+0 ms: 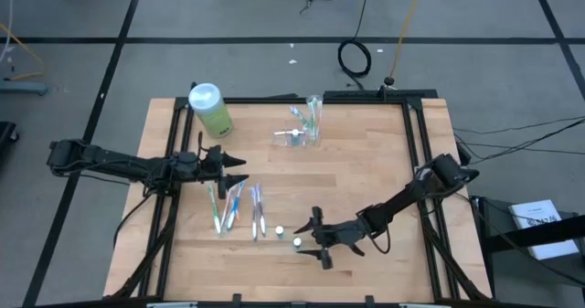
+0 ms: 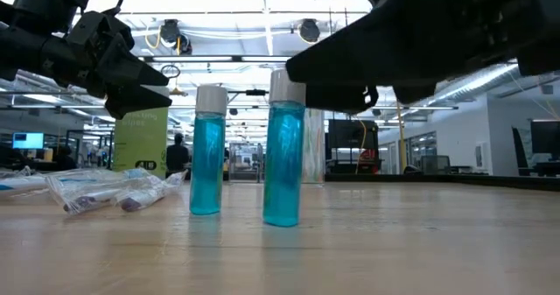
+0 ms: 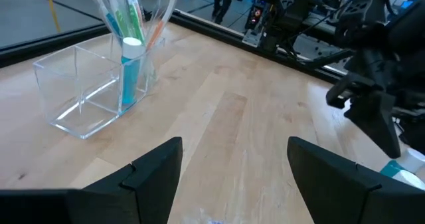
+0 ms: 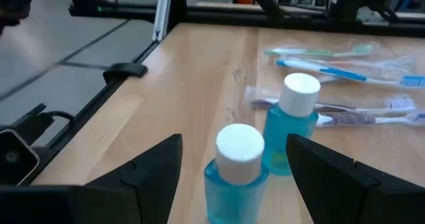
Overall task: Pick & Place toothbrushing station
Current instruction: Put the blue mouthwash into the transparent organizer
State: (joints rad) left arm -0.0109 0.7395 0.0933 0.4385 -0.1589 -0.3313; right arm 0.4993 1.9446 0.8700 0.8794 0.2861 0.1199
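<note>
The left gripper hangs over the wood table with its jaws spread wide and nothing between them. The toothbrushing station (a little clear box with upright parts) stands well ahead of those jaws, apart from them, near the far edge of the table. It holds some toothbrushes and a small blue tube with a white cap. A green bottle stands off to one side of the left jaws. The right gripper has its jaws spread too, holding nothing. Two little blue bottles with white caps stand just in front of them, the nearer one about in line with the gap. Wrapped toothbrushes lie flat past the bottles.
</note>
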